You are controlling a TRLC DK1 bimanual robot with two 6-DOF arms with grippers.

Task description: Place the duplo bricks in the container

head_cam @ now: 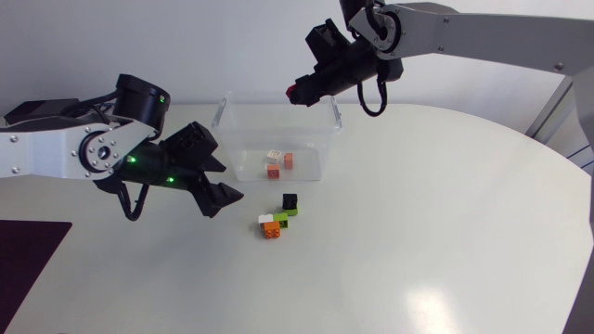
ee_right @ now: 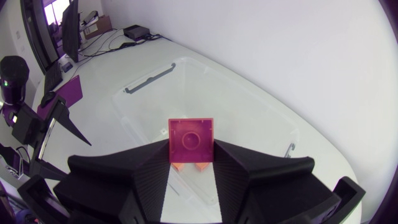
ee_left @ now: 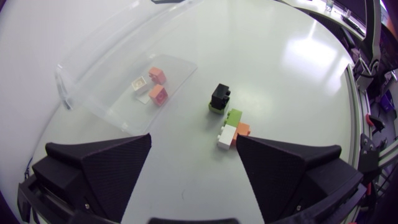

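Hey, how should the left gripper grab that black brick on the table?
Probably from above, with the open left gripper pinching the black brick across its two free flat sides. The green brick crowds the side toward the cluster.

Bright, even overhead light, soft faint shadows, glare patches on white table (ee_left: 305,50)

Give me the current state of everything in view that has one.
left gripper: open, empty.
right gripper: shut on the pink brick, above the container.
container: upright, no lid on it.
bricks inside: three, lying on the container floor.
loose bricks: clustered outside the container, ahead of the left gripper.
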